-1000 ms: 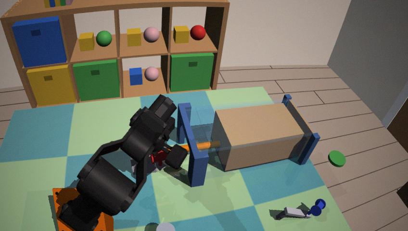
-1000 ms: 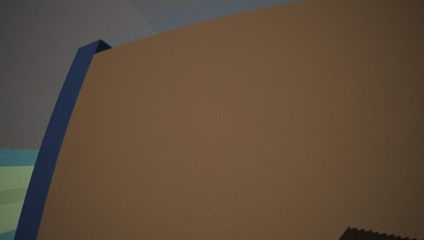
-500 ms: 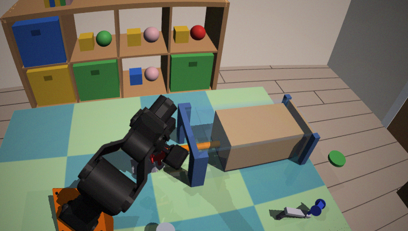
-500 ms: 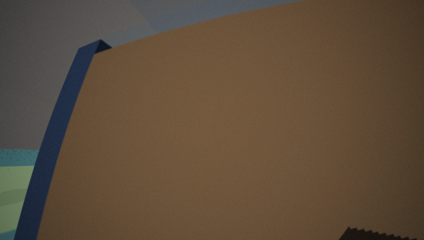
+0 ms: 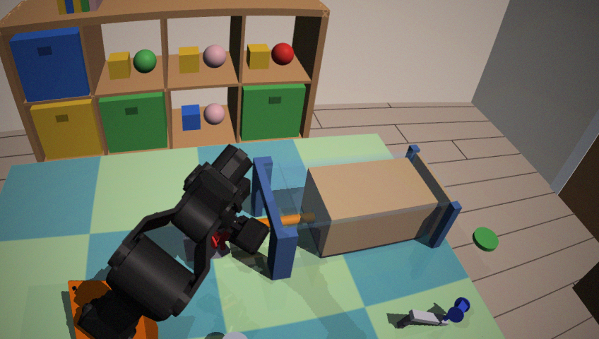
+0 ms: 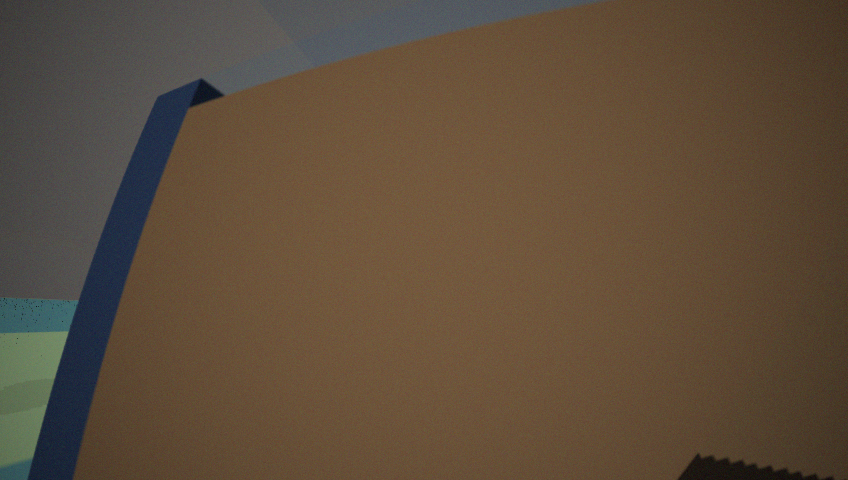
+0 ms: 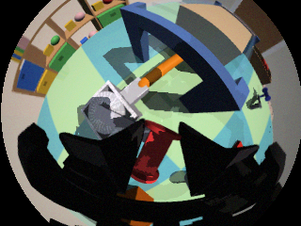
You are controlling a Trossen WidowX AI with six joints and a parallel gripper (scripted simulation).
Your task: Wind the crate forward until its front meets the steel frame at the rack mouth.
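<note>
The tan crate (image 5: 369, 201) sits flat inside the clear-panelled cubby, and there is a gap between its front and the blue frame (image 5: 273, 218) at the mouth. An orange strap (image 5: 285, 219) runs from the crate through the frame to the grey winch (image 7: 116, 107). In the top view my arm mostly hides the winch. My gripper (image 7: 162, 123) is low beside the winch, and its fingers are closed around the red winch handle (image 7: 150, 151). The handle also shows in the top view (image 5: 218, 240). The crate's side (image 6: 464, 267) fills the exterior view, with a blue post (image 6: 101, 285) at its left.
A grey tool with blue knobs (image 5: 432, 316) lies at the mat's front right. A green disc (image 5: 485, 238) lies on the floor to the right of the cubby. A shelf unit (image 5: 164, 75) with bins, blocks and balls stands at the back. A grey round object (image 5: 233, 335) shows at the bottom edge.
</note>
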